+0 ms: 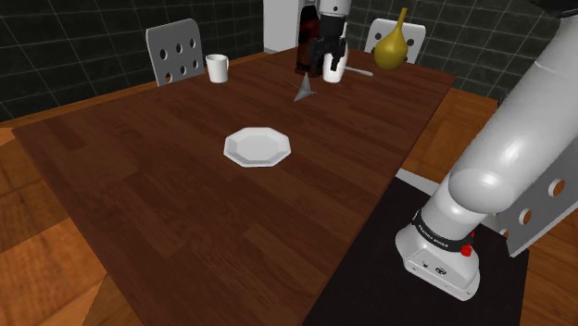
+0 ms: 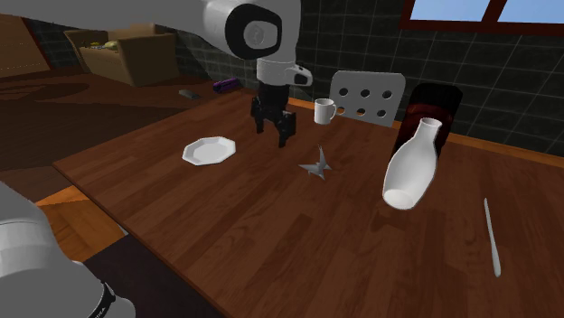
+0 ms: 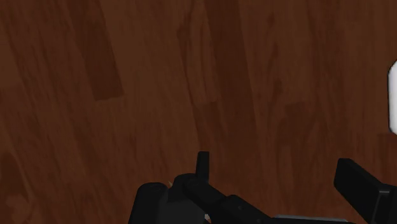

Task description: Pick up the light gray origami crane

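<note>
**Status**
- Crane [image 2: 317,167]: lies on the surface [image 2: 271,235], untouched. In the second exterior view it is near the claw, on that view's right, between the claw and the white bottle [image 2: 411,167].
- Claw [image 2: 273,131]: fingers apart, holding nothing. In the wrist view, bare wood lies between the fingers [image 3: 202,165].
- Judgement: the task is at the approach step. No grasp has been made and no lift has begun.

**Remaining steps (judged)**
1. Centre the claw over the crane.
2. Lower it until the fingers flank the body.
3. Close and lift clear of the surface.

**Limits of observation**
- The claw's height above the surface cannot be read reliably. It appears raised, not touching.
- In the shoulder view the claw overlaps a dark object and the bottle behind it, so its outline there is hard to separate.
- A white shape [image 3: 392,98] is cut off by the wrist view's edge and cannot be identified.
- The crane's folds are too small to make out, so which part suits a grip cannot be told.
- The plate [image 2: 209,150] and mug [image 2: 324,111] stand apart from the crane.
</note>
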Controlling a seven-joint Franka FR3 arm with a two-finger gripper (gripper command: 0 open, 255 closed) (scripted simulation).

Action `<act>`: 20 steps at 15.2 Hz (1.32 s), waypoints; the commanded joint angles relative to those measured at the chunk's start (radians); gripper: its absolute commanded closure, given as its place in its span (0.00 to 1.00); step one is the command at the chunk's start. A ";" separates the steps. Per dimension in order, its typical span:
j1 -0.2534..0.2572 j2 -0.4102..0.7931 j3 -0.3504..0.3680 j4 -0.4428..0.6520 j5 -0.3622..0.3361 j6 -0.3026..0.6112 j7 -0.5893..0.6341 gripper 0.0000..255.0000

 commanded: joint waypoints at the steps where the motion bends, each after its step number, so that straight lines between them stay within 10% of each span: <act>1: -0.009 0.077 -0.011 0.069 0.013 0.001 -0.023 0.00; 15: -0.138 0.731 -0.014 0.836 0.125 -0.157 -0.100 0.00; 20: -0.133 0.731 -0.013 0.768 0.126 -0.090 -0.106 0.00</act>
